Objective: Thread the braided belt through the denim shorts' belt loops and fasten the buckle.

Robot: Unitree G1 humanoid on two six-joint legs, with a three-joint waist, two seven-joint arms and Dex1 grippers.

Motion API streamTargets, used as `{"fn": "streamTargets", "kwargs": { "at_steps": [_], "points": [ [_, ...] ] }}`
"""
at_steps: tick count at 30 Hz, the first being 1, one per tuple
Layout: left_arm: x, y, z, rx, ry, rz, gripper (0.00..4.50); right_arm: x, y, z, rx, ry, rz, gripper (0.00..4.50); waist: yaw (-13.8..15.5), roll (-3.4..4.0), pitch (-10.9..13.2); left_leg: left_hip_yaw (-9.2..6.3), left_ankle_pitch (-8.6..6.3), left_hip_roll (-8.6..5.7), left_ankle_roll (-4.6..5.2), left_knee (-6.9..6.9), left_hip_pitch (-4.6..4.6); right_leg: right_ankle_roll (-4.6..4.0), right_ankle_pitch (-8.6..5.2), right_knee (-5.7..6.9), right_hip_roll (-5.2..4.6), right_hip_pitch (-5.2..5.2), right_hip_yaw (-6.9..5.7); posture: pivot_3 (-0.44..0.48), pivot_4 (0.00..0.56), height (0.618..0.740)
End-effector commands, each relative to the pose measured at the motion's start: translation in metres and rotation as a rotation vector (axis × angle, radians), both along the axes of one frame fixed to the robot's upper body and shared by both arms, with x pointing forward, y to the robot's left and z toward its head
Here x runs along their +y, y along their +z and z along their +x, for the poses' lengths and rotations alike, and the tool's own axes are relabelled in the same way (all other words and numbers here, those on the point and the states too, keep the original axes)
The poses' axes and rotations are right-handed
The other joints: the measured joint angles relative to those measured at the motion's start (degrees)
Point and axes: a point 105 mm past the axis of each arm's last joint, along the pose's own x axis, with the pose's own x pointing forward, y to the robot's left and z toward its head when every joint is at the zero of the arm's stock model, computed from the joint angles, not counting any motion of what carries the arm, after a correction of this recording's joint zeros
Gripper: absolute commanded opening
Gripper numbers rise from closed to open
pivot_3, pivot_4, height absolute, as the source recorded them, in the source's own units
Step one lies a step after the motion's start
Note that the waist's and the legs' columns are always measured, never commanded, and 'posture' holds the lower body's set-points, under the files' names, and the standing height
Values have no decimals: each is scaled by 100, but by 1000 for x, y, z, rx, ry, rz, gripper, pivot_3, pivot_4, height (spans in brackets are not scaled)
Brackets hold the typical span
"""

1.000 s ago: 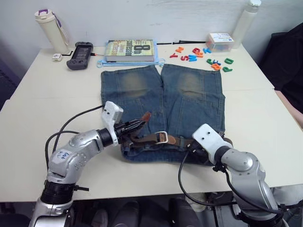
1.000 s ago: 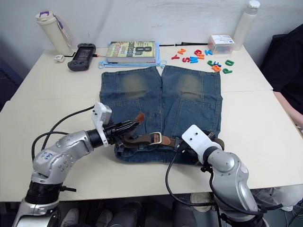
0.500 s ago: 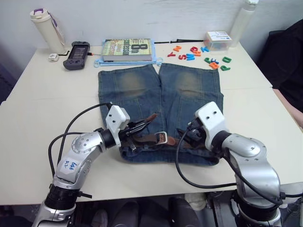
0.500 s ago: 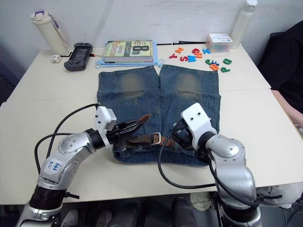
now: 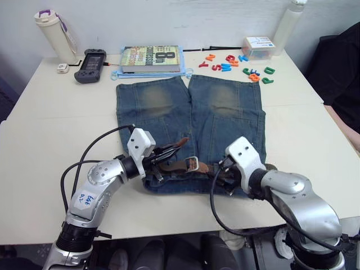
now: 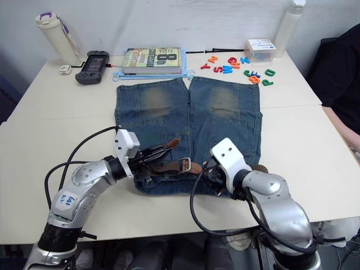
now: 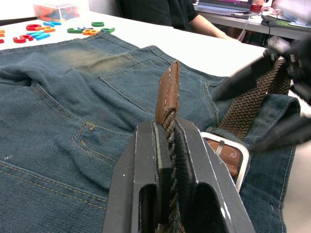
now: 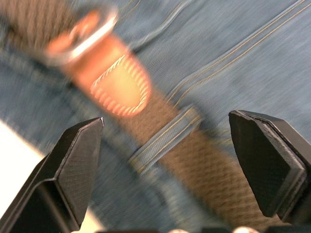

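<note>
The denim shorts (image 5: 191, 121) lie flat mid-table, waistband toward the front edge. The braided belt (image 5: 171, 165) runs along that waistband, its silver buckle (image 5: 193, 163) near the middle. My left gripper (image 7: 167, 124) is shut on the belt just below its tan leather tip (image 7: 167, 90), which stands up off the denim. My right gripper (image 8: 165, 119) hovers open over the waistband right of the buckle. Under it the belt passes beneath one of the belt loops (image 8: 167, 135), beside a tan leather tab (image 8: 119, 92).
Along the far edge stand a book (image 5: 152, 58), a cream bottle (image 5: 53, 34), a black handheld console (image 5: 90, 57), coloured plastic letters (image 5: 236, 64), a small box (image 5: 259, 48) and a white bottle (image 5: 287, 25). A person in black (image 5: 343, 73) sits at the right.
My right gripper was already over the waistband half a second ago and has since shifted a little. The left gripper has kept its hold near the belt tip.
</note>
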Motion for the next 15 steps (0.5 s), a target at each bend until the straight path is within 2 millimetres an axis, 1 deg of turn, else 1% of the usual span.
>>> {"fn": "streamTargets", "kwargs": {
  "at_steps": [1, 4, 7, 12, 15],
  "points": [
    [-4, 8, -1, -35, -21, 0, 0, 17, 23, -16, -188, 71, -18, 4434, 2, 0, 0, 0, 0, 0, 0, 1, 0, 0, 0, 0, 0, 0, 0, 0, 150, 740],
    [-4, 8, -2, -32, -24, 0, 0, 19, 19, -11, -235, 33, -57, 4434, 1, 0, 0, -1, 0, 1, 0, 1, 0, 0, 0, 1, 1, 0, 0, 0, 150, 740],
    [-5, 8, -2, -29, -27, -2, 0, 18, 19, -7, -325, 6, -124, 4434, 7, 0, 0, 0, 0, -1, 0, 1, 0, 0, 0, 0, 0, 0, 0, 0, 150, 740],
    [-5, 8, -2, -26, -31, -2, 0, 21, 28, -8, -476, -69, -102, 4434, 28, 0, 0, -1, 0, 1, -1, 0, 0, 0, 0, -1, 2, 0, -1, 0, 150, 740],
    [-5, 8, -1, -25, -25, -7, 0, 22, 30, -10, -515, -77, -81, 4434, 30, 0, 0, 0, 0, -1, -1, 1, 0, 0, 0, -1, 2, 0, 0, 0, 150, 740]
  ]
}}
